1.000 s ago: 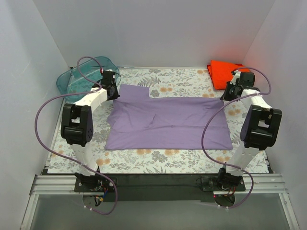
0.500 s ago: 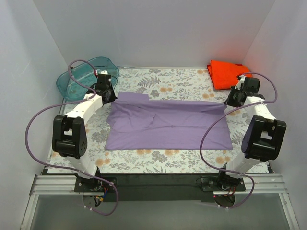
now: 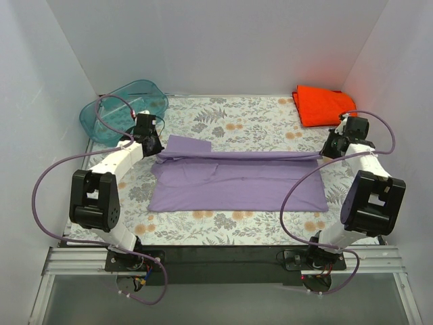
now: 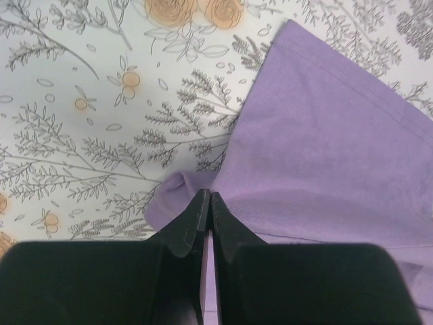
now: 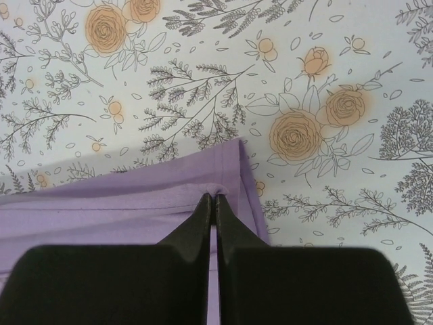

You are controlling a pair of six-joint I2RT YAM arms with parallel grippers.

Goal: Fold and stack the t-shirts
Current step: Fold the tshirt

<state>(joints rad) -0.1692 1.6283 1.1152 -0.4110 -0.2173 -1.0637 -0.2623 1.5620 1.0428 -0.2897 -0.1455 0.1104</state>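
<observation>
The lavender-purple t-shirt [image 3: 237, 179] lies spread across the middle of the floral table, its far edge lifted and pulled toward the near side. My left gripper [image 3: 157, 150] is shut on the shirt's far left corner; in the left wrist view the gripper [image 4: 208, 196] pinches a bunch of the purple cloth [image 4: 325, 156]. My right gripper [image 3: 323, 154] is shut on the far right corner; in the right wrist view the gripper [image 5: 212, 198] pinches the hemmed edge of the cloth [image 5: 135, 196]. The orange-red t-shirt [image 3: 321, 105] lies folded at the far right corner.
A translucent teal plastic tub [image 3: 122, 108] stands at the far left corner. White walls close in the table on three sides. The floral tablecloth [image 3: 250, 115] shows bare behind the purple shirt and along the near edge.
Both grippers have drawn the purple shirt's far edge toward the near side, folding it over itself. The visible shirt has become narrower front to back. Both arms have moved toward the near side.
</observation>
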